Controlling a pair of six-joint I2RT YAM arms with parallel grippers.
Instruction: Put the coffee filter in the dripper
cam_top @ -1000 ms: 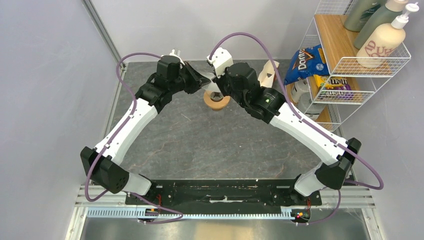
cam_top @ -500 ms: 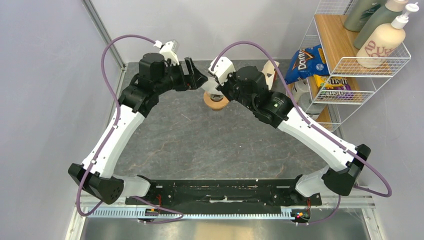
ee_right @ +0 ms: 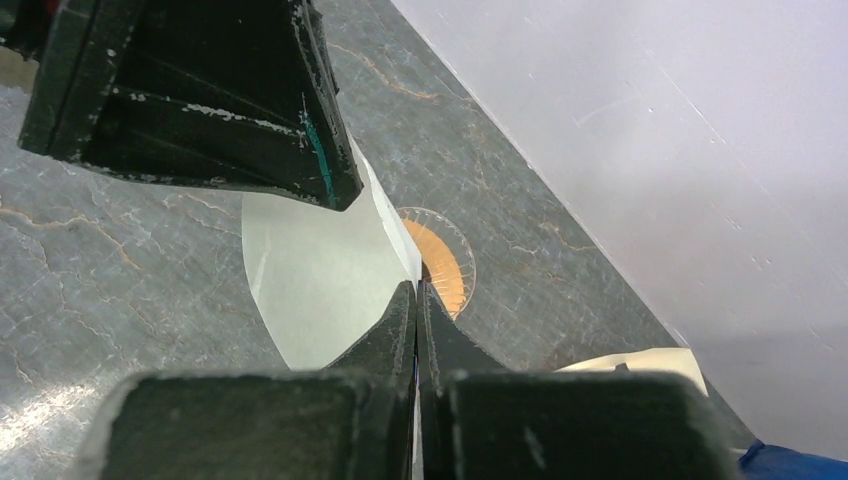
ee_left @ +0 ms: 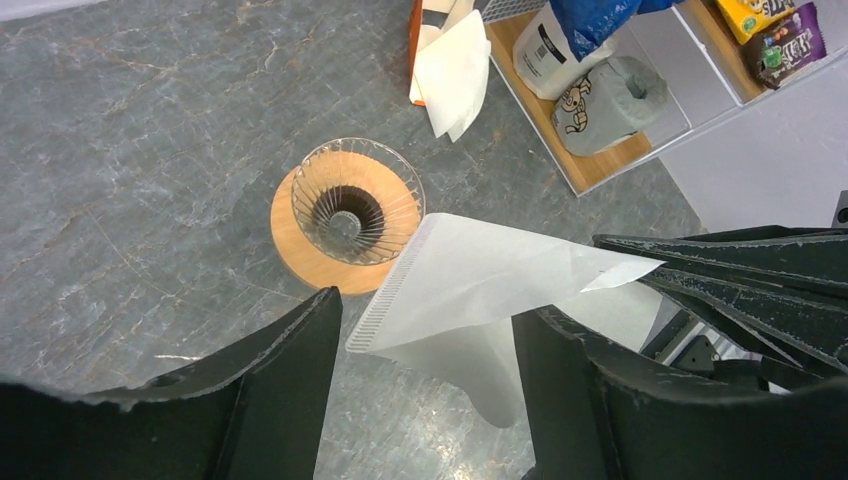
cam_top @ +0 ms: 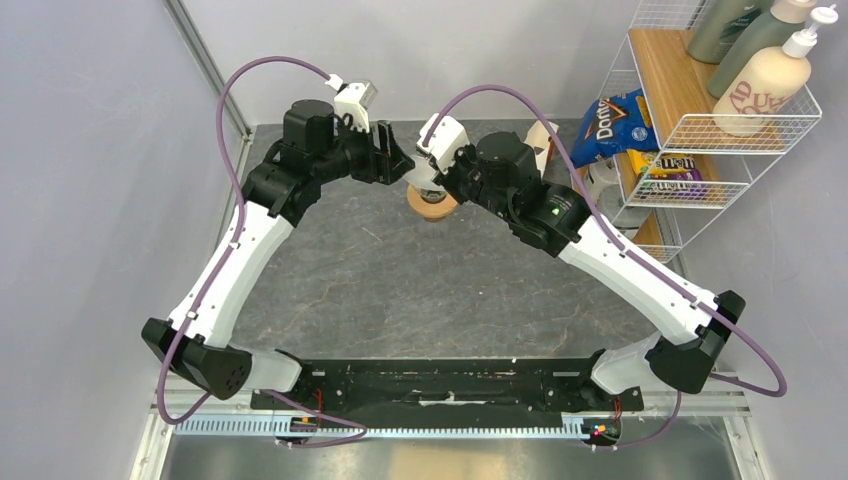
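Pinching one corner of the coffee filter (ee_left: 470, 285), the right pincer (ee_right: 416, 292) has its fingers pressed together on the paper, and the sheet hangs off its tips, clear of the worktop (ee_left: 120, 150). The left pincer (ee_left: 428, 305) is spread, with the filter in the gap between its fingers. The dripper (ee_left: 345, 205) sits upright on the worktop, below and just beyond both pincers.

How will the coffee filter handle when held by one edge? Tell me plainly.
Probably floppy but shape-holding: pinched at one edge by the right gripper, the coffee filter juts out almost flat, only its lower layer sagging. Likely very light, since that small pinch carries it, so quick moves could swing it. It looks thin, so it may crease easily.
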